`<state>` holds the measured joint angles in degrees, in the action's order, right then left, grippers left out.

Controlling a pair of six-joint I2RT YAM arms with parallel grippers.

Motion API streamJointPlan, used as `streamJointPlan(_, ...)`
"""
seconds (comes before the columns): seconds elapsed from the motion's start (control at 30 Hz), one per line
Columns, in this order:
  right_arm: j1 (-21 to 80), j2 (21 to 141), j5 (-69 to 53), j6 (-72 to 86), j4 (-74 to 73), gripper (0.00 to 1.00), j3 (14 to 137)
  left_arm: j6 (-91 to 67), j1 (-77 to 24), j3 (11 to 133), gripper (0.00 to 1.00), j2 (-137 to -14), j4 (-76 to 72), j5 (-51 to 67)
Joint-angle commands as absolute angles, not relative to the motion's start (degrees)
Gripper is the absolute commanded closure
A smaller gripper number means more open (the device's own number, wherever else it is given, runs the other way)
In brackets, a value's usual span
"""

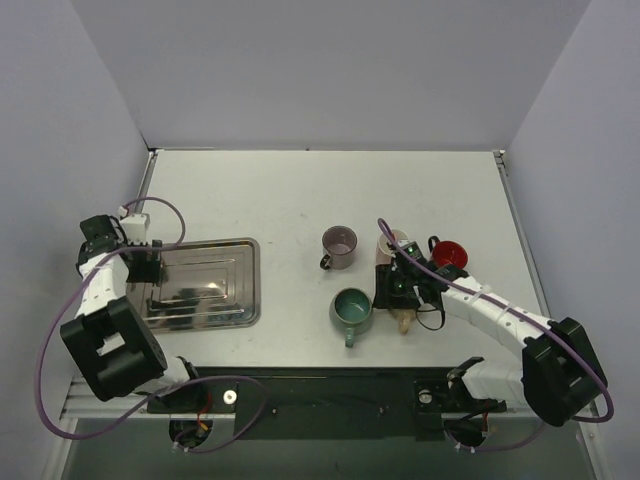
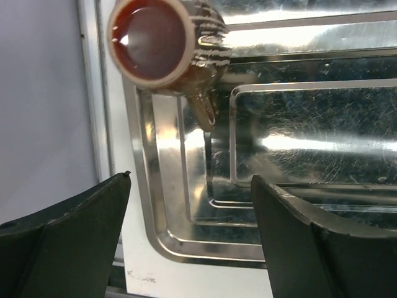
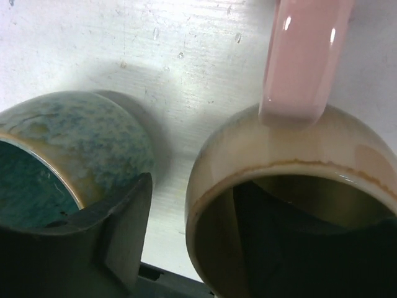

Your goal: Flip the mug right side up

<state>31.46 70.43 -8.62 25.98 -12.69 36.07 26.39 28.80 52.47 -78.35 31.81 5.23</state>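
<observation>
Right tool (image 3: 192, 205) straddles the mug (image 3: 279, 143) rim, jaws part open; grip looks slack, though the inner finger is dim. Mug stands mouth-up directly beneath the tool. Step: release. Next: lift straight clear without tipping it. Left tool (image 2: 189, 180) is wide open and empty.

Tight around the right gripper (image 1: 403, 286); green mug (image 1: 352, 308) crowds nine o'clock; purple mug (image 1: 339, 245) at eleven; red mug (image 1: 449, 252) at two; pale mug close at twelve.
</observation>
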Motion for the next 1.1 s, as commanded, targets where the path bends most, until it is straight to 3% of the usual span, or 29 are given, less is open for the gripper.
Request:
streamJointPlan(0.0, 31.5, 68.0, -6.9, 25.8, -17.2, 0.47, 38.8, 26.8, 29.0, 53.6, 0.13, -81.5, 26.4, 10.1)
streamJointPlan(0.07, 31.6, 65.8, -5.2, 25.4, -19.7, 0.41, 40.0, 25.8, 29.0, 54.3, 0.21, -84.2, 24.4, 9.8)
streamJointPlan(0.13, 31.6, 63.3, -4.0, 25.3, -21.8, 0.33, 41.0, 24.5, 29.0, 56.1, 0.39, -88.8, 24.4, 10.1)
streamJointPlan(0.23, 32.2, 59.7, -1.1, 25.3, -24.7, 0.18, 42.3, 23.8, 28.9, 58.1, 0.56, -92.2, 24.4, 10.6)
streamJointPlan(0.3, 32.5, 57.3, -0.2, 25.2, -26.6, 0.16, 43.1, 23.2, 28.9, 58.5, 0.68, -94.0, 23.8, 10.9)
streamJointPlan(0.33, 32.7, 55.8, 1.6, 25.3, -27.5, 0.16, 43.5, 23.1, 28.9, 58.5, 0.84, -94.5, 23.6, 11.1)
streamJointPlan(0.4, 33.1, 54.0, 2.4, 25.3, -28.8, 0.14, 44.4, 23.5, 28.9, 58.4, 1.00, -95.1, 23.2, 11.8)
streamJointPlan(0.6, 36.1, 50.5, 6.1, 24.5, -32.8, 0.13, 48.1, 24.3, 28.9, 58.0, 1.00, -92.5, 24.0, 14.8)
streamJointPlan(0.8, 47.4, 48.1, 11.7, 22.4, -31.3, 0.13, 53.0, 27.8, 25.3, 60.5, 1.00, -80.6, 37.2, 31.1)
streamJointPlan(0.93, 54.7, 47.2, 9.0, 21.3, -19.2, 0.12, 54.2, 28.7, 17.1, 67.2, 1.00, -73.2, 52.3, 44.7)
streamJointPlan(1.07, 58.2, 49.5, 0.5, 22.3, 7.1, 0.09, 52.6, 23.7, 7.2, 74.3, 1.00, -67.7, 57.0, 51.9)
